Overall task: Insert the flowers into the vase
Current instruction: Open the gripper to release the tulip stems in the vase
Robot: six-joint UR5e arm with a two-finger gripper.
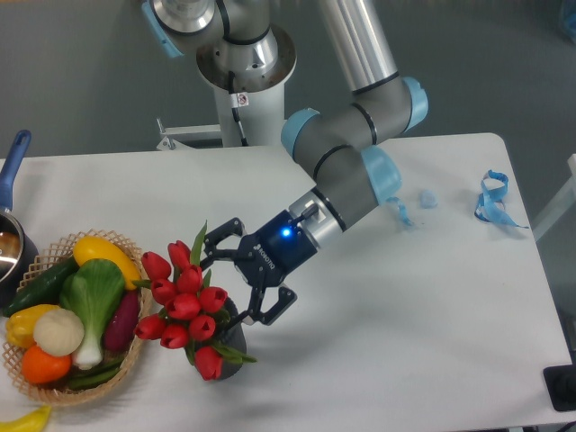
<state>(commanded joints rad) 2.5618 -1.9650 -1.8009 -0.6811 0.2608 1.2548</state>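
The bunch of red tulips (184,304) with green leaves stands in the small dark grey vase (237,338) at the front left of the white table. The buds lean left and hide most of the vase; only its right side shows. My gripper (232,286) is open, just right of and above the vase. One finger is behind the bunch near a leaf and the other is at the vase's right rim. Whether the fingers touch the flowers or the vase cannot be told. Nothing is held between them.
A wicker basket (135,353) of vegetables sits right next to the tulips on the left. A pan with a blue handle (11,162) is at the left edge. A blue ribbon (493,198) and small blue scraps (427,197) lie at the back right. The robot base (243,63) stands behind the table.
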